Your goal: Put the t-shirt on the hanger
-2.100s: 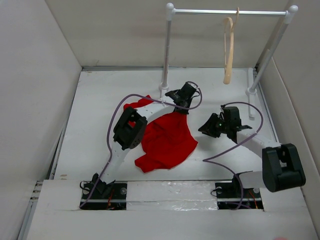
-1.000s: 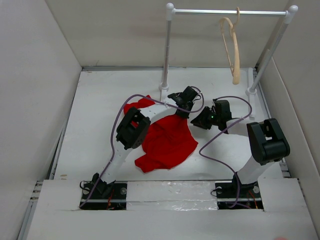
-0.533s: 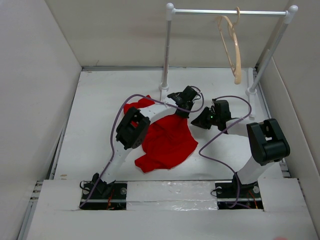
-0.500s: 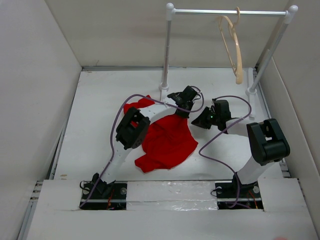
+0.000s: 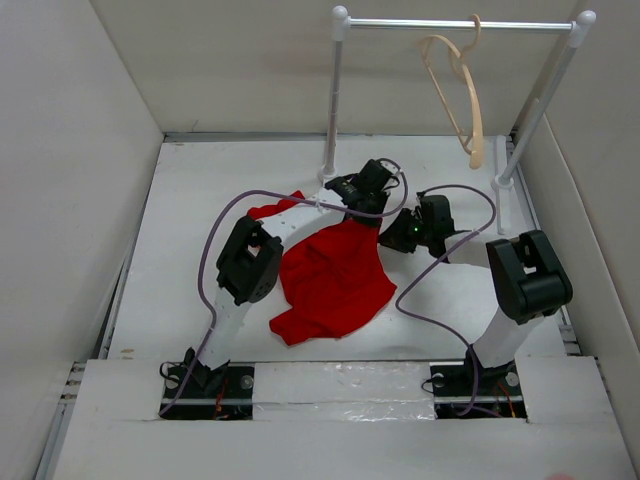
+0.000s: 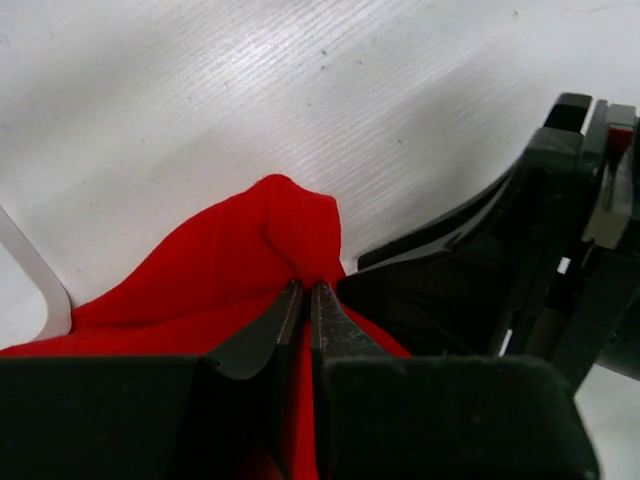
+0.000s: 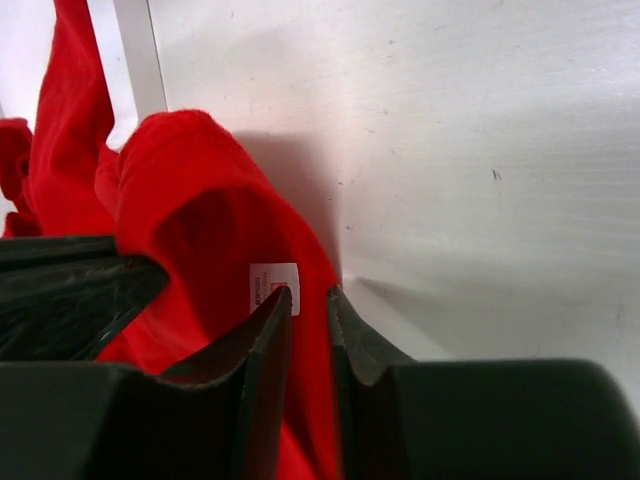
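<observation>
The red t-shirt (image 5: 330, 280) lies crumpled on the white table between the arms. My left gripper (image 5: 352, 190) is shut on a fold of the t-shirt (image 6: 240, 270) at its far edge. My right gripper (image 5: 392, 238) sits right beside it at the same edge; in the right wrist view the gripper (image 7: 310, 295) has its jaws nearly closed on the t-shirt's collar edge (image 7: 190, 230) by the white label (image 7: 272, 285). The beige wooden hanger (image 5: 462, 90) hangs by its hook from the rail at the back right, well above and behind both grippers.
A white rail (image 5: 455, 23) on two posts (image 5: 333, 100) stands at the back of the table. White walls (image 5: 80, 150) enclose the left, right and back sides. Purple cables (image 5: 440, 275) loop over both arms.
The right gripper has moved left up to the t-shirt's far edge beside the left gripper. The left gripper lifted slightly toward the back. The hanger has swung on the rail.
</observation>
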